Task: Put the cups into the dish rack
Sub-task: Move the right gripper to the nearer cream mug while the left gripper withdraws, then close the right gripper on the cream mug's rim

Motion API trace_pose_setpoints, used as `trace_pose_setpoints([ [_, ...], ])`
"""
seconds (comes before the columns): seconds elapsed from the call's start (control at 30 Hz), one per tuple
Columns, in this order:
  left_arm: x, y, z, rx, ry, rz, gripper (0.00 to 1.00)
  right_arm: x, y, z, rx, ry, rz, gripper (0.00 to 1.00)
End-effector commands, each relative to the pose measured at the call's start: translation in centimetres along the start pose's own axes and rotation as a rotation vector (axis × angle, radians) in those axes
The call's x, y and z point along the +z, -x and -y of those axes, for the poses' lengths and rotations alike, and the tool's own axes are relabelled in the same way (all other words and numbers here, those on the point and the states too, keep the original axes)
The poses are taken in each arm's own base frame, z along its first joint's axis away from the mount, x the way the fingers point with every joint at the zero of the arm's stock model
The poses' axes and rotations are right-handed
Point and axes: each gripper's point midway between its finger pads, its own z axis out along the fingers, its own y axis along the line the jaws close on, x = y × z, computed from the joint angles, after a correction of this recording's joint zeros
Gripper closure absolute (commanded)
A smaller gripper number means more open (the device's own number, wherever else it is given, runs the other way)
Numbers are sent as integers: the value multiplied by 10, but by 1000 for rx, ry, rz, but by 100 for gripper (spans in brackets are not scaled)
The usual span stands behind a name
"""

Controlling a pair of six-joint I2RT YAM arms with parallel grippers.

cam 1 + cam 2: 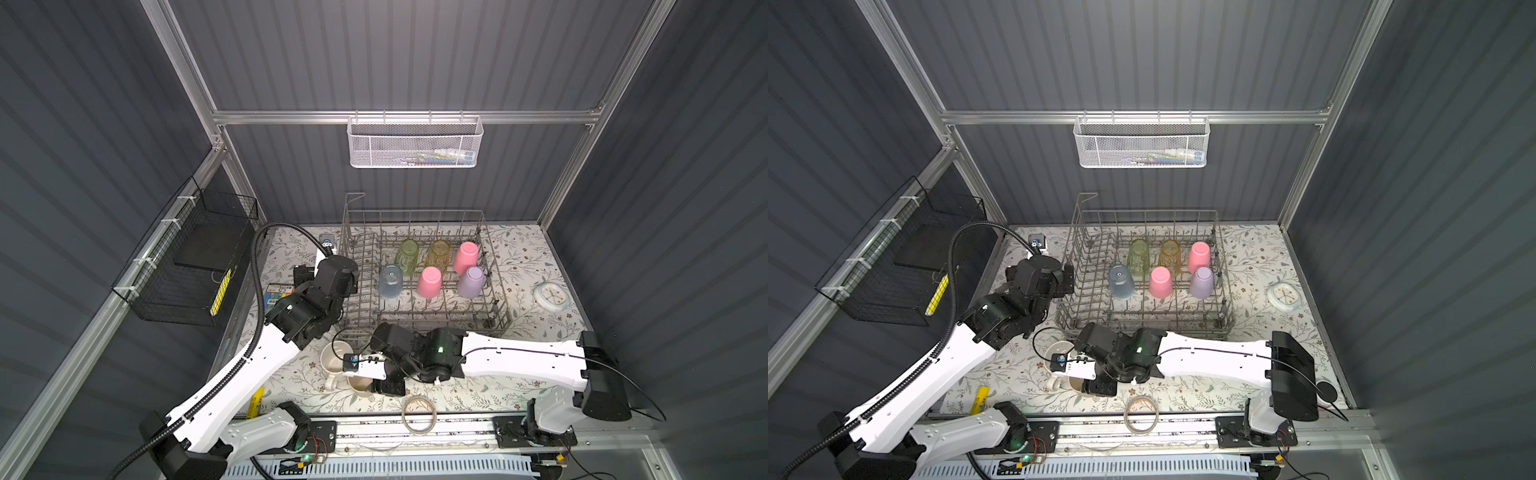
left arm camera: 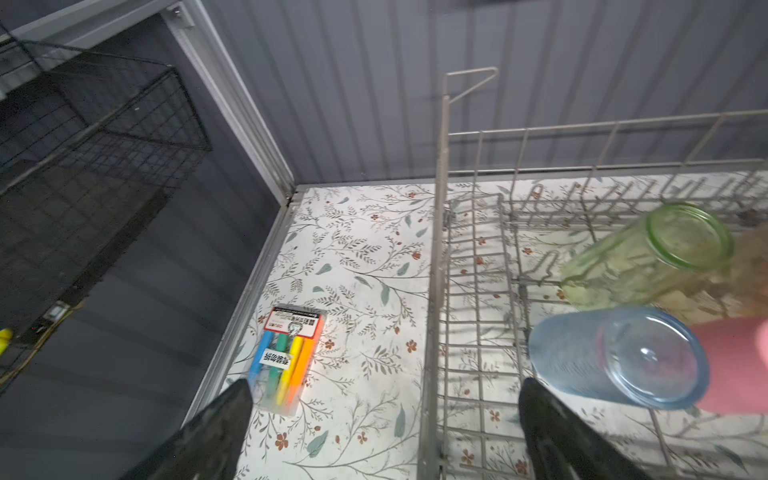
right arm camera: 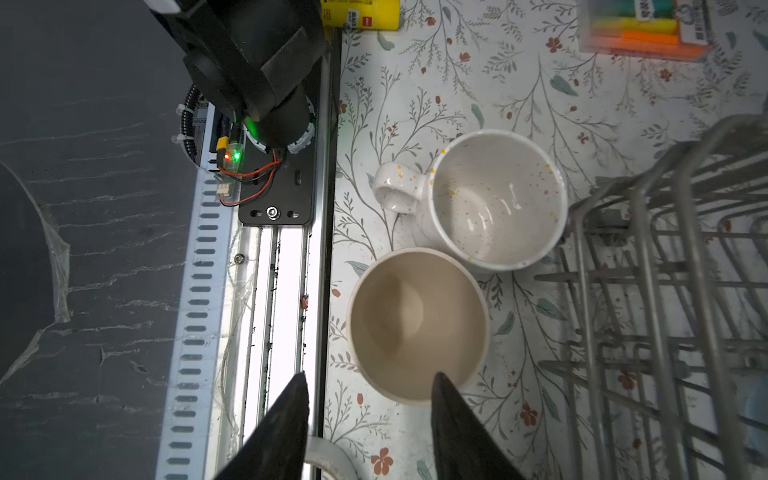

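Cups [image 1: 429,281] in rack [image 1: 440,309]: six (upended); mug [image 3: 494,199], beige cup [image 3: 415,324] to go. Left gripper [image 2: 384,386] spread, empty; right gripper [image 3: 370,376] half-spread astride beige cup's rim.

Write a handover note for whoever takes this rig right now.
Left gripper: open, empty, beside the dish rack.
Right gripper: open, at the beige cup rim, not gripping.
Done: six inverted in the rack: blue tumbler, green tumbler, amber tumbler, pink cup, another pink cup, lilac cup.
To do: beige cup and white mug, upright on the table before the rack.
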Motion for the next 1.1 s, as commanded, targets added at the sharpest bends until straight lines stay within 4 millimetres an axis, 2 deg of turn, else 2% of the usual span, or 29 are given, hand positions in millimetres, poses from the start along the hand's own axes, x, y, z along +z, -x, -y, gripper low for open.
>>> trace_pose_setpoints([
  [0.0,0,8,-19,-47,80,21,0,5,-2,-8,-26,40,-46,52],
  [0.33,5,13,-30,-83,106,34,0,30,-13,-14,-28,92,-134,54],
  [0.57,11,10,-20,-83,50,20,0,46,-21,-13,-29,94,-176,59],
  [0.77,16,6,-11,-80,11,5,0,55,-24,-11,-19,92,-195,69],
  [1.07,21,3,-5,-74,-11,-10,0,62,-31,-7,-9,80,-220,88],
])
